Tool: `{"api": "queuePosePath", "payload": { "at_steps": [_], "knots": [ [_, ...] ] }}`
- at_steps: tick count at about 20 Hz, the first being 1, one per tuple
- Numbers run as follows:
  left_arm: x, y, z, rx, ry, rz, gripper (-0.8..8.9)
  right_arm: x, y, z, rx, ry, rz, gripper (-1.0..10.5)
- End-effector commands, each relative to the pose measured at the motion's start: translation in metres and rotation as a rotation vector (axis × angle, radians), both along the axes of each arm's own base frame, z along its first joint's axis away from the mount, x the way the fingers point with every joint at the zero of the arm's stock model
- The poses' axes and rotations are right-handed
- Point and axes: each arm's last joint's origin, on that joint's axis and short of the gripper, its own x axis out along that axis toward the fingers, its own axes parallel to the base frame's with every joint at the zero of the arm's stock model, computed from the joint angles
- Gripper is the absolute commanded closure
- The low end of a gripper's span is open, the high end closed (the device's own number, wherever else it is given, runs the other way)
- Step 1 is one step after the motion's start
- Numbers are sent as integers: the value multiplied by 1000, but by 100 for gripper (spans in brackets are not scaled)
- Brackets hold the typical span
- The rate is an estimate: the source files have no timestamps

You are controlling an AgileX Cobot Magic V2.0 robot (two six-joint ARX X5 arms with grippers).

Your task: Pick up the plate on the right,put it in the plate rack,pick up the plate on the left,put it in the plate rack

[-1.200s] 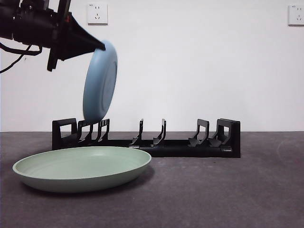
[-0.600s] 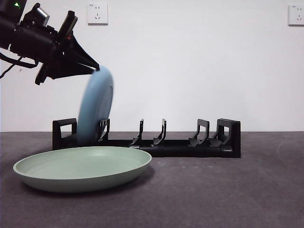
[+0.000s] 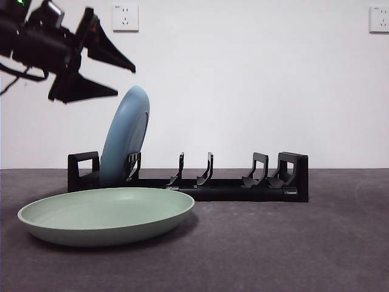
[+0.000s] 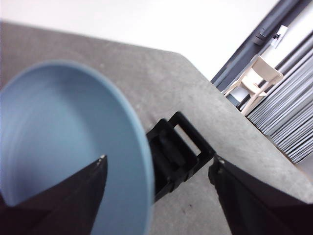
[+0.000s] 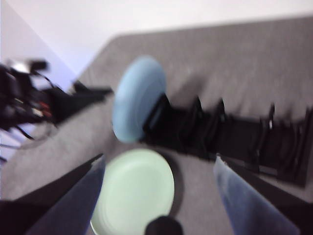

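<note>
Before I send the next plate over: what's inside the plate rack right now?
The blue plate stands on edge in the plate rack's end slot, leaning slightly; its lower rim is hidden. Other prongs hold nothing. The green plate hides the rack's near base.

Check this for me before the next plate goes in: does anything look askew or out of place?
Only slightly. The blue plate stands on edge at one end of the plate rack, leaning rather than upright. The left gripper has its jaws open just above it. The green plate lies flat on the table, apart from the rack.
</note>
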Motion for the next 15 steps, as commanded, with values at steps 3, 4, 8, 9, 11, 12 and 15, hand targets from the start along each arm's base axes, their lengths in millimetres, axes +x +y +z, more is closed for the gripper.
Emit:
{"api": "queuePosePath", "payload": {
  "at_steps": [3,4,8,9,11,12,15],
  "knots": [
    [-27,0,38,85,-175,-33,460,19,10,-26,-32,167,63,572],
    [-34,0,44,113,-195,-29,462,23,13,-32,-30,201,92,572],
    [-66,-1,64,254,-261,9,463,40,31,-56,-63,302,148,573],
    [-80,-2,70,317,-284,17,463,46,39,-67,-87,345,171,573],
    [-104,-5,77,419,-299,25,463,56,54,-92,-137,429,212,574],
    [-113,-6,79,462,-298,28,465,61,61,-104,-159,465,232,575],
    [-139,-14,77,665,-322,-14,468,73,85,-141,-211,564,279,667]
  ]
}}
